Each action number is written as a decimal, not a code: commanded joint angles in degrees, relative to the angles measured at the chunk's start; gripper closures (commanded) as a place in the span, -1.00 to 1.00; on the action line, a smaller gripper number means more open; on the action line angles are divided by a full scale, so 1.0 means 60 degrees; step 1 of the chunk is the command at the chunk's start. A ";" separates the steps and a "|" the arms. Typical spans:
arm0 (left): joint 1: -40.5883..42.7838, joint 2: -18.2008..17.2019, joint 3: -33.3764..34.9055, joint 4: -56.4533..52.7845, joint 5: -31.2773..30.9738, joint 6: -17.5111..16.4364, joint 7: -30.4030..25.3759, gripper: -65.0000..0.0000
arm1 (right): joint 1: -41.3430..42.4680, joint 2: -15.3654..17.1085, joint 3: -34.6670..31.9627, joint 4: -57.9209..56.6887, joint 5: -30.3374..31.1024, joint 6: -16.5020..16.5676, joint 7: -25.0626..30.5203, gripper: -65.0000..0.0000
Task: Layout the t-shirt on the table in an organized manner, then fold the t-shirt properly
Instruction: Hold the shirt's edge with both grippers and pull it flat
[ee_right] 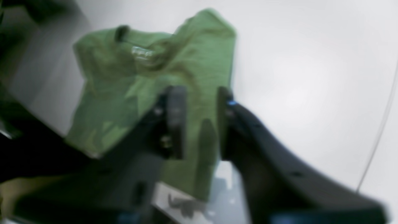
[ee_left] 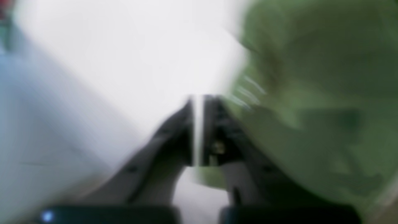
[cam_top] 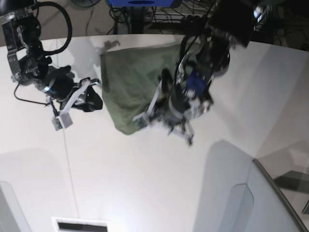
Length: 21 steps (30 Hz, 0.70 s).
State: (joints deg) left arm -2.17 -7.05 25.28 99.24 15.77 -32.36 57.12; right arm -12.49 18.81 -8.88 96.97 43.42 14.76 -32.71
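The right gripper (ee_right: 199, 124) fills the foreground of its own wrist view, its 2 dark fingers (ee_right: 175, 121) standing a little apart with a clear gap between them and nothing caught in that gap. Beyond the fingertips lies the t-shirt (ee_right: 155, 81), olive green, soft and rumpled, with its ribbed neck (ee_right: 122, 32) and a pale label turned toward the top of that view.

From the base view the shirt (cam_top: 130, 82) lies mostly flat, folded and lightly wrinkled, on the white counter (cam_top: 145, 174), near the curved far edge, not fully spread out. The right gripper (cam_top: 91, 99) hangs at the left side of the cloth, just beside its edge; I cannot tell if it touches. A thin dark seam line (cam_top: 70, 164) runs down the counter below it.

Further right, the left gripper (cam_top: 166, 113) sits low over the shirt's right edge, blurred. In its wrist view the left gripper (ee_left: 198, 102) has its fingers pressed together with only a sliver of light between them, holding nothing, and the green cloth (ee_left: 311, 93) lies just beside it on the right. A grey angled panel (cam_top: 280, 193) occupies the near right corner.
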 commanded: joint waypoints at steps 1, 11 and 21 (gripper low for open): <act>0.0267 0.0113 -0.0425 0.0258 0.0031 0.0082 -0.0546 1.00 | 0.0023 -0.0021 0.0038 0.0344 0.0097 0.0052 0.0096 0.82; 0.3872 0.0537 -0.3209 -0.0372 0.0002 0.0096 -0.3667 1.00 | 0.0917 -0.0417 -0.2028 -0.0535 0.0082 0.0052 -0.0212 1.00; 0.3710 0.0054 -0.3165 -0.1192 0.0075 0.1034 -0.4238 1.00 | 0.1518 -0.0651 -0.2439 -0.4725 0.0141 0.0052 0.1708 1.00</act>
State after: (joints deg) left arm 20.36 -6.57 6.42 91.55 15.20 -26.85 31.24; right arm -4.27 14.66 -23.70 68.27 45.30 16.56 -22.00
